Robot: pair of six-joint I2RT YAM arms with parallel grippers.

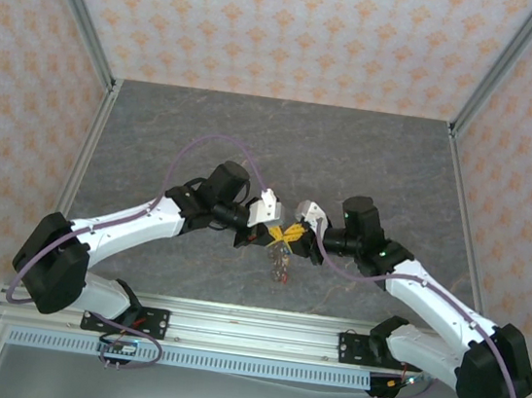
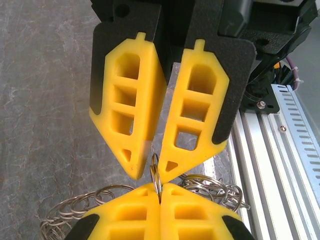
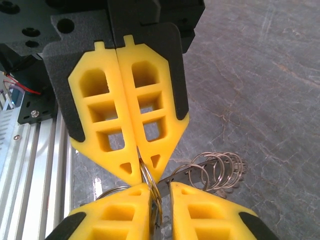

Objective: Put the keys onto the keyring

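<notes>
**Keyring pinched where the two grippers meet**

The keyring (image 3: 220, 167) is a silvery tangle of thin wire loops strung side by side, with a jagged, coiled rim; it sits just beyond the rail (image 1: 249, 329), and I cannot tell whether its lower coils touch the table (image 1: 253, 148); the left gripper (image 3: 141, 167) is clenched on one upright loop (image 2: 156, 175); the right gripper (image 3: 161, 195), tip to tip with it, stands slightly parted around that same loop, a gap showing beside the wire; past the rail the grey table runs wide to the patterned walls (image 1: 269, 23).
</notes>
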